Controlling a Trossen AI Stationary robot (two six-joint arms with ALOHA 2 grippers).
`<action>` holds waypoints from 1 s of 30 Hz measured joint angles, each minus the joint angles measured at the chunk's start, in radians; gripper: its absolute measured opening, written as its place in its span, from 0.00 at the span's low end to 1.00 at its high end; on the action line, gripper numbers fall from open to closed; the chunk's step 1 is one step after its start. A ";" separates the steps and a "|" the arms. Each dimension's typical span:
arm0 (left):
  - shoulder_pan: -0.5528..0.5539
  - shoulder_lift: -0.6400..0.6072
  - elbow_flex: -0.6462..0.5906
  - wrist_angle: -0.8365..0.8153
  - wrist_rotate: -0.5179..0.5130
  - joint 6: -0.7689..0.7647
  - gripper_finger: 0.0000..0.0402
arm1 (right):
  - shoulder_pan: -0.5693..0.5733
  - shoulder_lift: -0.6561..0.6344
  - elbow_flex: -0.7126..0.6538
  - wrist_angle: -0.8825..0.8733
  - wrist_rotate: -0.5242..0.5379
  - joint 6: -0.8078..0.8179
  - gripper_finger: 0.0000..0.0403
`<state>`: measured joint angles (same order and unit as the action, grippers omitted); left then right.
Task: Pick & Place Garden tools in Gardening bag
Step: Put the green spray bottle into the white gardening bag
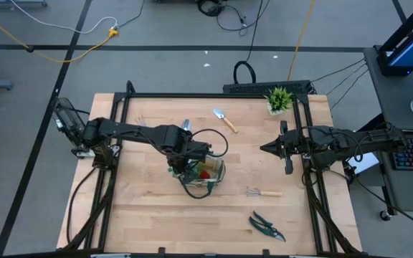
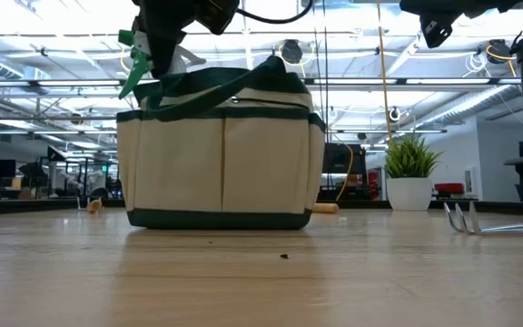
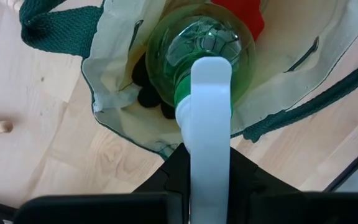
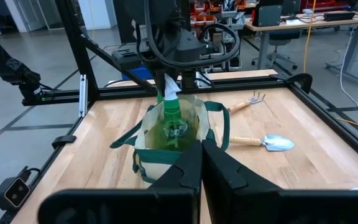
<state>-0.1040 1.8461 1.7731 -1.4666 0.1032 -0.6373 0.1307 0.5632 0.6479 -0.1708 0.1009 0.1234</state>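
Jaws of the left gripper (image 1: 192, 162) pinch the white trigger head of a green-and-white spray bottle (image 3: 199, 56), held over the open mouth of the gardening bag (image 2: 222, 162). In the left wrist view the bottle's clear green body is inside the bag's rim, pointing down into it; whether it touches the bottom cannot be told. A red item (image 3: 241, 14) and something dark (image 3: 146, 90) lie in the bag beside the bottle.

Bag stands upright near the middle of the counter (image 1: 149, 208), khaki with dark green trim, handles looped over its top. From the low view the bottle's green nozzle (image 2: 133, 62) sticks out above the bag's edge, under the left arm.

Right gripper (image 1: 267, 148) hovers well apart from the bag, on the counter's right side, jaws pressed together and holding nothing.

Tools out on the counter:
- trowel (image 1: 225, 120) with wooden handle, beyond the bag toward the far edge.
- small fork (image 1: 141, 119) near the left arm, partly hidden.
- small rake (image 1: 263, 192) between the bag and the near right corner.
- pruning shears (image 1: 267, 226) near the front edge, just past the rake.

Potted plant (image 1: 279, 99) sits at the far right corner.
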 joint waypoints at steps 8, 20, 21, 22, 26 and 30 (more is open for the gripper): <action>0.000 -0.003 -0.048 0.050 0.002 -0.008 0.13 | 0.000 0.000 0.000 0.000 -0.001 0.000 0.00; -0.001 -0.003 -0.079 0.079 -0.010 -0.025 0.15 | 0.000 0.000 0.000 0.000 -0.001 0.000 0.00; -0.001 -0.003 -0.079 0.079 -0.015 -0.025 0.17 | 0.000 0.000 0.000 0.000 -0.001 0.000 0.00; -0.001 -0.002 -0.079 0.078 -0.025 -0.025 0.18 | 0.000 0.000 0.000 0.000 -0.001 0.000 0.00; 0.001 0.009 -0.084 0.090 -0.055 -0.028 0.23 | 0.000 0.000 0.000 0.000 -0.001 0.000 0.00; -0.002 0.001 -0.083 0.081 -0.049 -0.030 0.24 | 0.000 0.000 0.000 0.000 -0.001 0.000 0.00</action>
<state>-0.1061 1.8467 1.6905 -1.3861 0.0542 -0.6668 0.1307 0.5632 0.6479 -0.1707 0.0998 0.1234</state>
